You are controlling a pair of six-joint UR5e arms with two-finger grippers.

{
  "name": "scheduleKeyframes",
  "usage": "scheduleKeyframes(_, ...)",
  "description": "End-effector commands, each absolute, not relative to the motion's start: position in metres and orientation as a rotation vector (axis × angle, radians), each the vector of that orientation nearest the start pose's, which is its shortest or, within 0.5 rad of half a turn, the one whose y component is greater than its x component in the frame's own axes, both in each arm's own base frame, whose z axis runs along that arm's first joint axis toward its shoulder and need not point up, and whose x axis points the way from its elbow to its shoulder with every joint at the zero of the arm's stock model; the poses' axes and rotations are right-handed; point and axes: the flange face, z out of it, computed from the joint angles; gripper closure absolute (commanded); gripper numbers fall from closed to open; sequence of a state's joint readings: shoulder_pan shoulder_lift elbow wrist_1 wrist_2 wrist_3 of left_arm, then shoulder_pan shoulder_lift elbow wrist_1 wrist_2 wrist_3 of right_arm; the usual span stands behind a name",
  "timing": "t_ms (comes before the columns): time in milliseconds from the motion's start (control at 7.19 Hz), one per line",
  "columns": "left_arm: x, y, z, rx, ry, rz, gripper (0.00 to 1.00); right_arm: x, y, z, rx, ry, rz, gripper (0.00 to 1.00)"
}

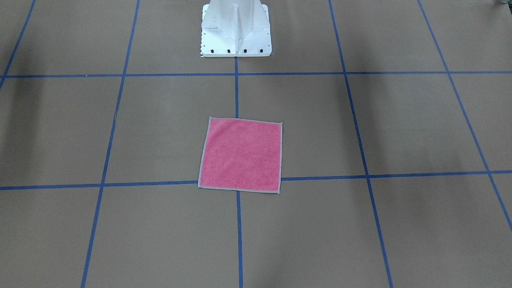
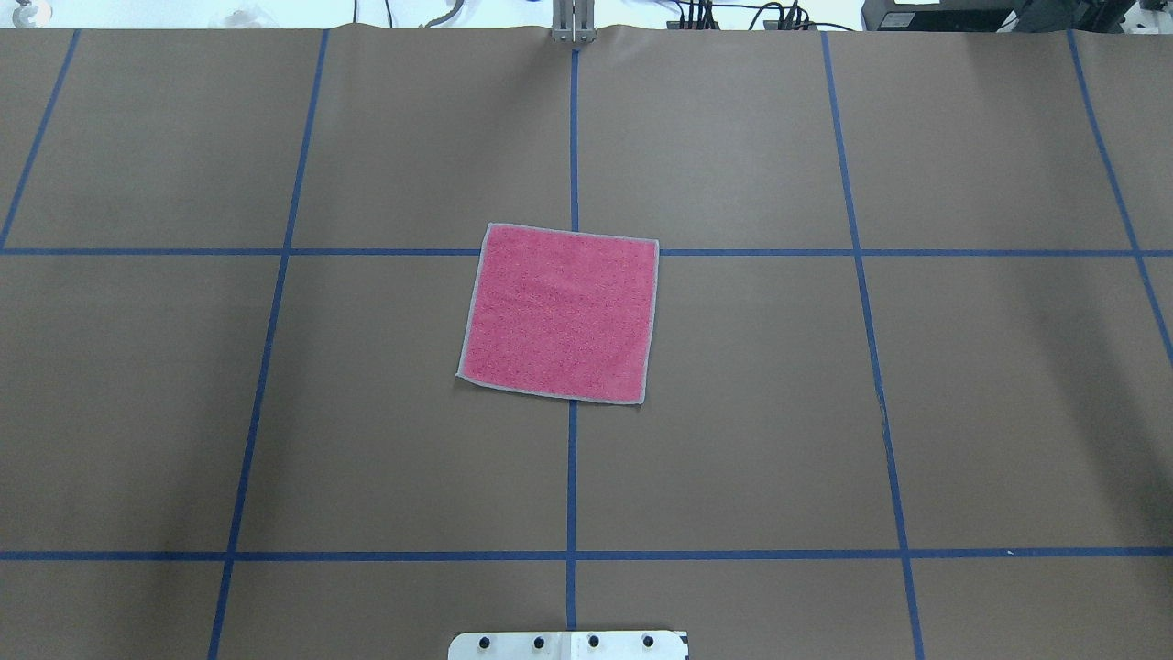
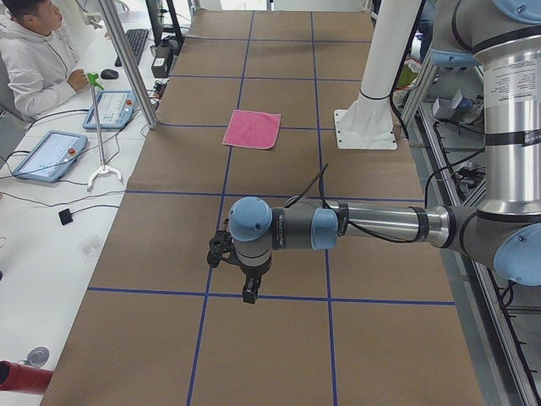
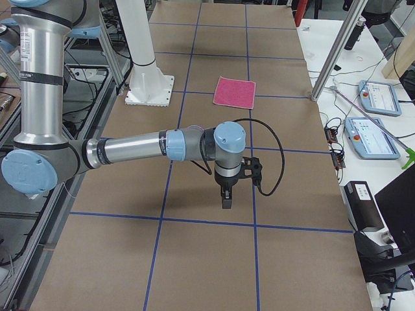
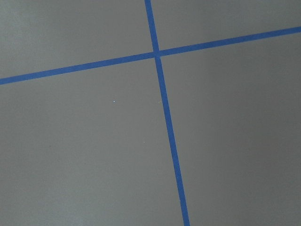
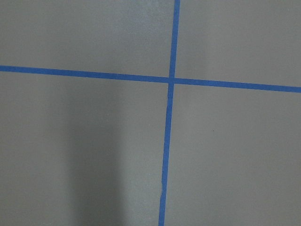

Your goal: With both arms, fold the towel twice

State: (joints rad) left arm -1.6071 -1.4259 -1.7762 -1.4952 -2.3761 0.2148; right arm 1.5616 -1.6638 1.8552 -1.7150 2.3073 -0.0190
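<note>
The towel (image 2: 559,312) lies flat and unfolded, pink face up with light grey edging, at the middle of the table; it also shows in the front view (image 1: 241,154), the left side view (image 3: 252,129) and the right side view (image 4: 235,92). My left gripper (image 3: 248,293) hangs above the table far from the towel, toward the table's left end. My right gripper (image 4: 225,201) hangs above the table far from it, toward the right end. Both show only in the side views, so I cannot tell whether they are open or shut. The wrist views show only table paper and tape.
The table is covered in brown paper (image 2: 825,412) with a grid of blue tape lines (image 2: 572,477). The white pedestal base (image 1: 236,30) stands behind the towel on the robot's side. An operator (image 3: 34,59) sits beside the table, with tablets (image 3: 52,154) there.
</note>
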Motion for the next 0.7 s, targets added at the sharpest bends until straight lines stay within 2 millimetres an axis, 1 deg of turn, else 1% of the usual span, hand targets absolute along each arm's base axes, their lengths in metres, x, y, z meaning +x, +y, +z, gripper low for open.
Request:
scheduleKeyframes(0, -0.075, -0.428, 0.627, 0.089, 0.803, 0.168, 0.0, 0.062, -0.449, 0.58, 0.05, -0.736, -0.044, 0.0)
scheduleKeyframes(278, -0.076, -0.435, 0.613, 0.128, 0.795, 0.189, 0.0, 0.062, -0.45, 0.578, 0.053, -0.736, -0.046, 0.0)
scheduleKeyframes(417, -0.074, -0.441, 0.594, 0.189, 0.789, 0.215, 0.0, 0.062, -0.452, 0.573, 0.048, -0.737, -0.012, 0.0)
scheduleKeyframes(556, -0.071, -0.461, 0.58, 0.198, 0.796, 0.197, 0.0, 0.055, -0.458, 0.559, 0.05, -0.742, 0.015, 0.0)
